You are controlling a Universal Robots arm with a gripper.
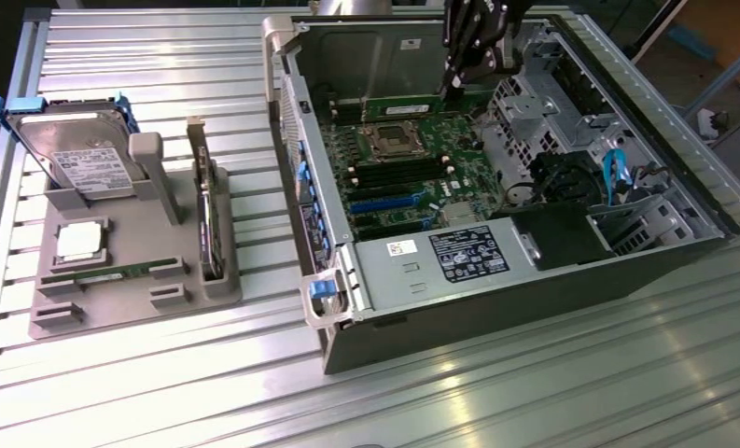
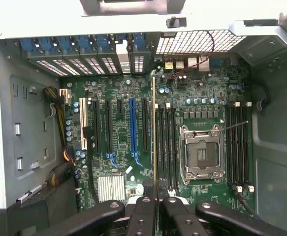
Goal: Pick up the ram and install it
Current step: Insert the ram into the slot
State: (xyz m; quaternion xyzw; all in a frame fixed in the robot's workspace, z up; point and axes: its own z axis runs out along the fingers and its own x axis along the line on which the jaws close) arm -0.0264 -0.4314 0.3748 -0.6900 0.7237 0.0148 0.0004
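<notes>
The open case (image 1: 495, 313) leaves the tool (image 1: 459, 79) room above the motherboard (image 1: 344, 154); walls hem it.

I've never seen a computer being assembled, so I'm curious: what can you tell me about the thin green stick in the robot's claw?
The ram is a long, narrow, thin green circuit board. The gripper is shut on it, holding it on edge inside the open computer case, above the motherboard. From the wrist it appears edge-on, a thin line parallel to the black memory slots. Whether it touches a slot cannot be told.
</notes>
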